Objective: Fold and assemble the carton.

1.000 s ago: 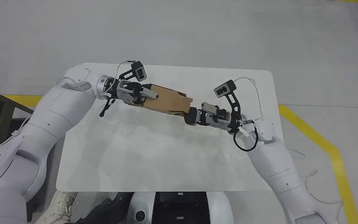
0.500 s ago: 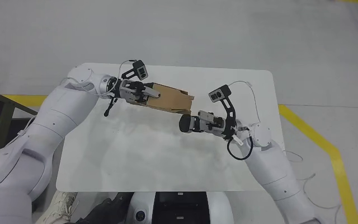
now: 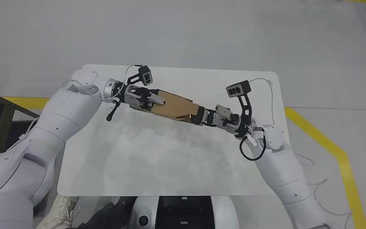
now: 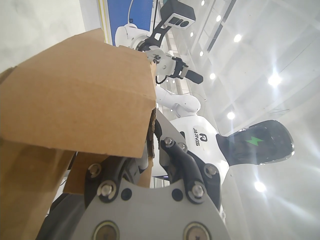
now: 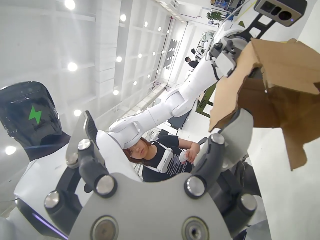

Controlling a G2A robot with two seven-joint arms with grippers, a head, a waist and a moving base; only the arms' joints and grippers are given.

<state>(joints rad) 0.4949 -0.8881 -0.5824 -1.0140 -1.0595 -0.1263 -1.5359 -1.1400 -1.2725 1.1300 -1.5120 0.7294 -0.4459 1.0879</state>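
The carton is held above the table, clamped at one end by the left gripper; the right gripper is spread open at its other end. The flaps are judged not yet folded

Left pincer clamped, right pincer spread apart, both arms angled inward.

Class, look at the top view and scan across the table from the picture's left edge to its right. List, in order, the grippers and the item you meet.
left gripper → carton → right gripper
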